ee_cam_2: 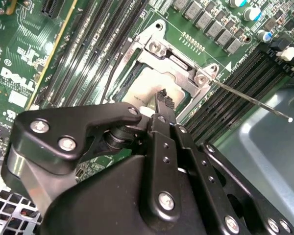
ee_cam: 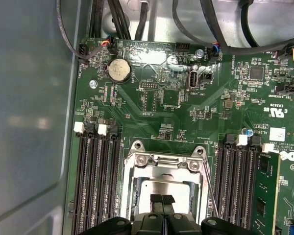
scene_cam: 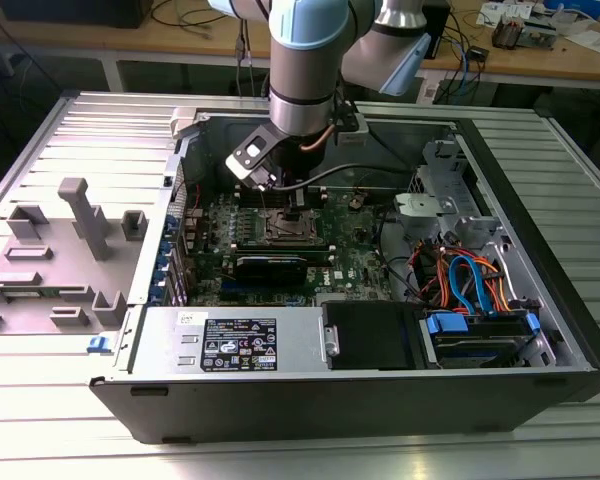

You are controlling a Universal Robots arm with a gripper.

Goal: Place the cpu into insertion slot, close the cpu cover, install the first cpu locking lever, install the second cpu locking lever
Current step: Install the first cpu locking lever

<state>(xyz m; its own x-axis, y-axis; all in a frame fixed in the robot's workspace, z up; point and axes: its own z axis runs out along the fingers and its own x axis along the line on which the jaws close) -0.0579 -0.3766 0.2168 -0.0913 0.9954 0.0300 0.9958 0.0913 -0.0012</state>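
Our gripper (ee_cam: 162, 199) hangs right over the socket with its two black fingers pressed together, and we see nothing clamped between them. In the second wrist view the ribbed fingertips (ee_cam_2: 164, 99) sit just above the cpu (ee_cam_2: 143, 87), or on it; we cannot tell whether they touch.

The cpu lies flat in the insertion slot (scene_cam: 284, 230), its dull silver top showing through the window of the cover (ee_cam: 164, 169). The cover seems to lie down over the cpu, with two screws along its hinge edge.

A thin lever (ee_cam_2: 250, 100) juts out from one corner of the socket and slants across the memory slots (ee_cam_2: 230, 83), so it is not latched. A second wire lever (ee_cam_2: 108, 73) runs along the opposite side; we cannot tell whether it is hooked.

In the exterior view the arm (scene_cam: 305, 60) reaches down into the open computer case (scene_cam: 540, 170), lying on a ribbed metal table (scene_cam: 70, 420), above the middle of the green motherboard (scene_cam: 355, 255).
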